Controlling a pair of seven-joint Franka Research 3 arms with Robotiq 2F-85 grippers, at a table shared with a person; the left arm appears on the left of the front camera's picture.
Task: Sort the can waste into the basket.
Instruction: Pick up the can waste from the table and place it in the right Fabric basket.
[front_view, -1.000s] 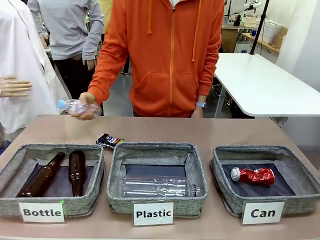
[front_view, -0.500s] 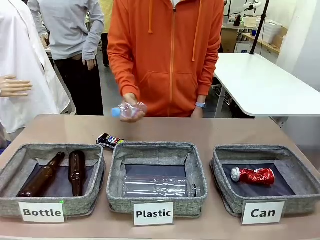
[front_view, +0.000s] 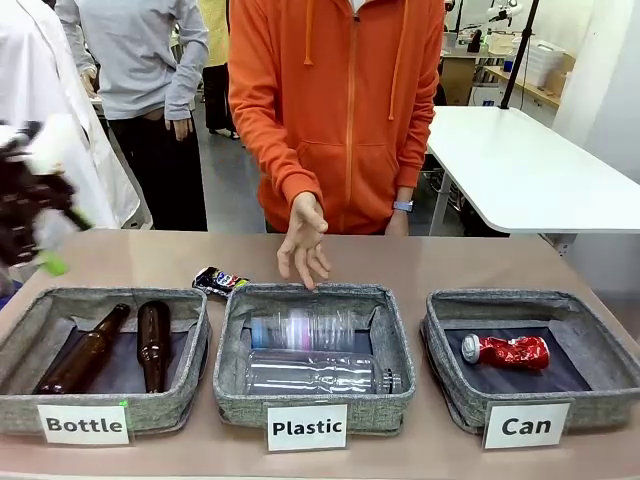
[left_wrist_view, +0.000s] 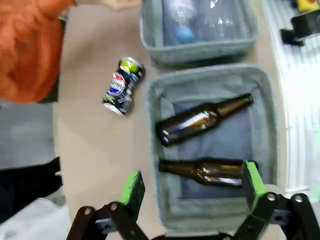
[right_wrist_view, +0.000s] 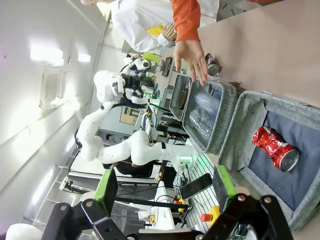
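Left claw (left_wrist_view: 192, 190), spread wide and empty, is hovering above the Bottle basket (left_wrist_view: 154, 145). The dark can (left_wrist_view: 123, 86) is lying ahead on the surface (left_wrist_view: 90, 150) beside that basket, its long axis pointing roughly left to right, well apart from the Can basket (front_view: 452, 385).

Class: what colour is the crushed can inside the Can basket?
The can is red with silver ends; best in front view.

you're reading three white front cards: the "bottle" label (front_view: 85, 424) is sitting on the left basket (front_view: 195, 350), the "plastic" label (front_view: 307, 428) on the middle basket (front_view: 398, 350), and the "can" label (front_view: 526, 426) on the right basket (front_view: 437, 350). the crushed dark can (front_view: 218, 281) is showing print too blurred to read.
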